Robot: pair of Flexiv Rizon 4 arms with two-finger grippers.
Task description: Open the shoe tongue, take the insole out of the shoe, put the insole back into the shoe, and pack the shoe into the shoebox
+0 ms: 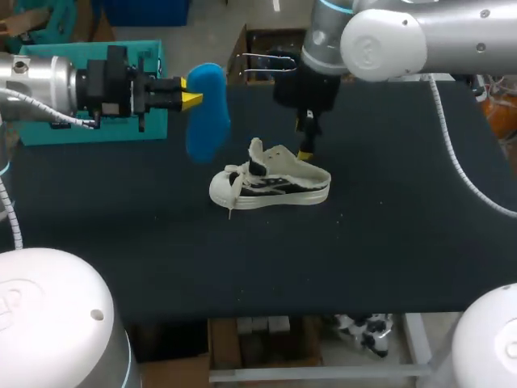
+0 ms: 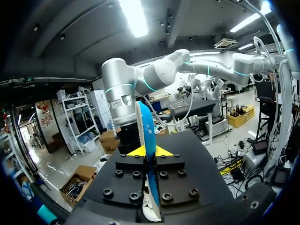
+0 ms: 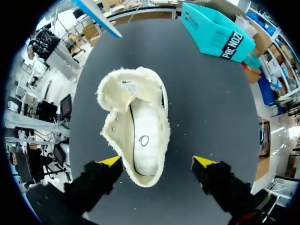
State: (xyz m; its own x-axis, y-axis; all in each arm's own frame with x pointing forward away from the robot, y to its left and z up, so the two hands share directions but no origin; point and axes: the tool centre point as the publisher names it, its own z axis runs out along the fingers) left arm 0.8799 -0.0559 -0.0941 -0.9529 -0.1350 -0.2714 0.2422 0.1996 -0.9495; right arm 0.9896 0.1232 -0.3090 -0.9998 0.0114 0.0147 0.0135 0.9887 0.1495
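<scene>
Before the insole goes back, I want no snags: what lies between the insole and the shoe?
Nothing: in the head view only bare table shows between the insole and the shoe.

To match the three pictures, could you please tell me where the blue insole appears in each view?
Head view: the blue insole hangs from the left gripper, left of the white shoe.
Left wrist view: the insole stands on edge between that gripper's fingers.
Right wrist view: only a blue strip, beyond the shoe's toe end.
Shared landmark: the white shoe, in head and right wrist views.
</scene>
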